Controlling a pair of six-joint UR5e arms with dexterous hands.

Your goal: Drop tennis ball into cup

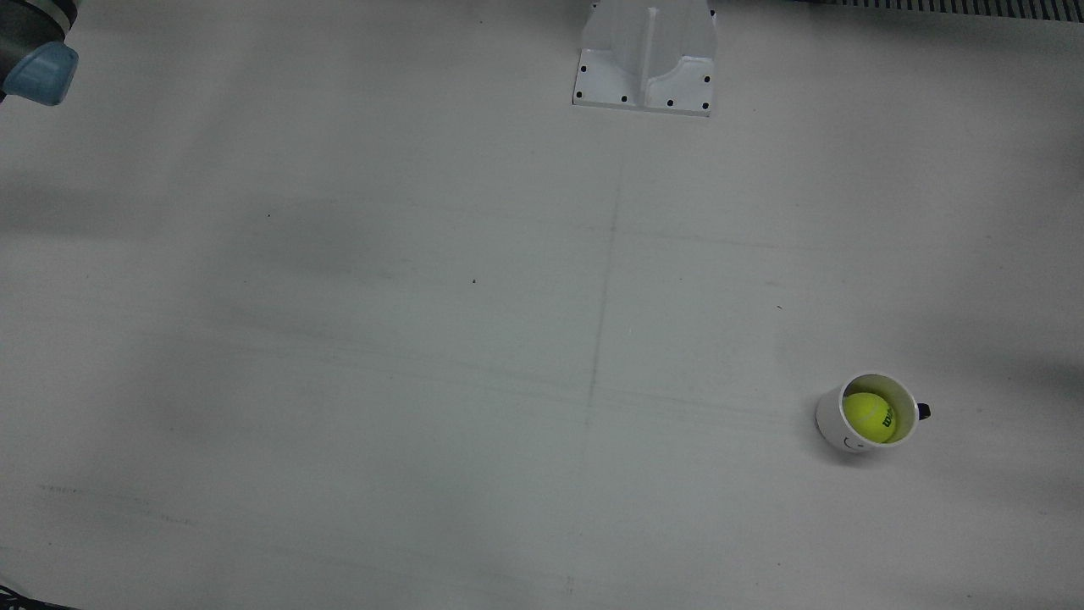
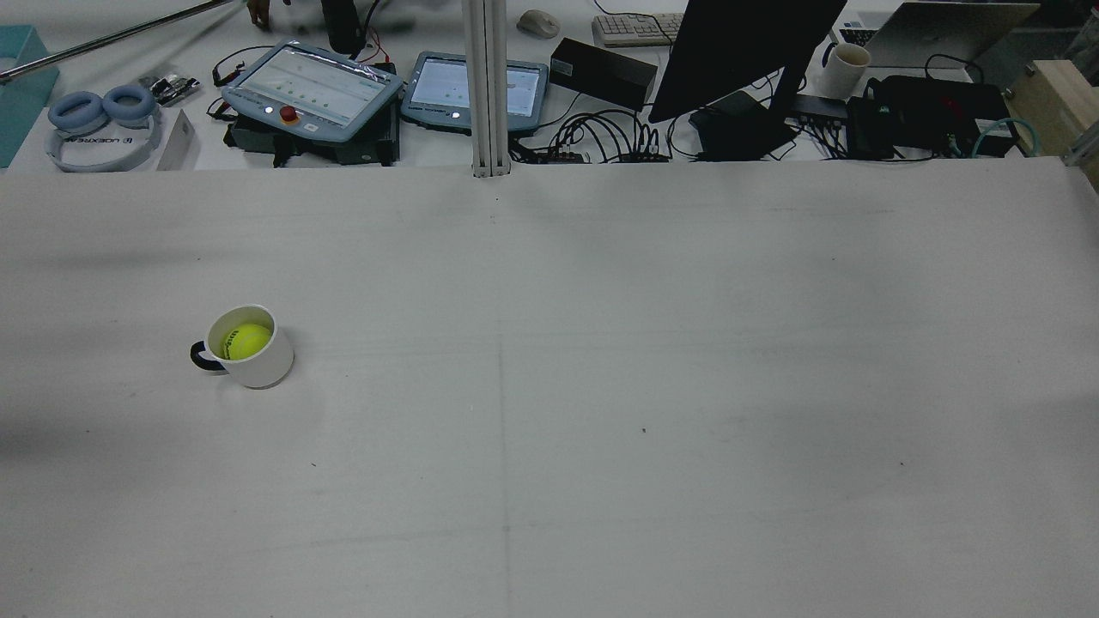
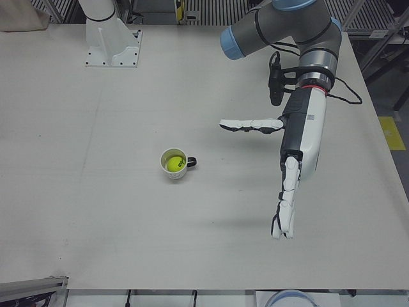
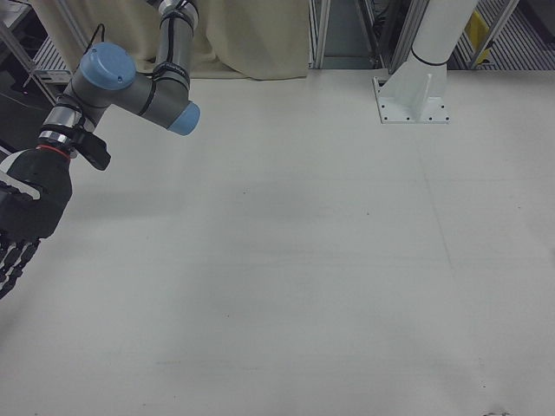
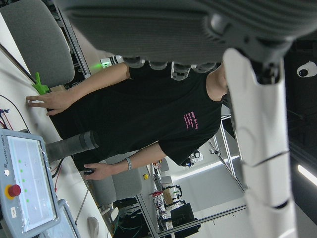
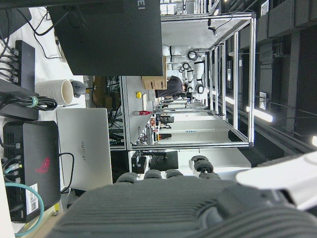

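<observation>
Fingers point(image 3: 284, 211) of the left hand point(image 3: 297, 144) spread wide, holding nothing; the right hand point(image 4: 22, 221) likewise hangs loose. Ball point(image 3: 173, 164) sits in the cup point(image 3: 183, 172).

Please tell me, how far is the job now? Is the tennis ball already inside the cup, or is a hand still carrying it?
Done: the tennis ball sits inside the white cup, which stands upright on the table. In hand: nothing; the left hand is open, clear of the cup, and the right hand at the far side holds nothing visible. Left: apparently nothing.
</observation>
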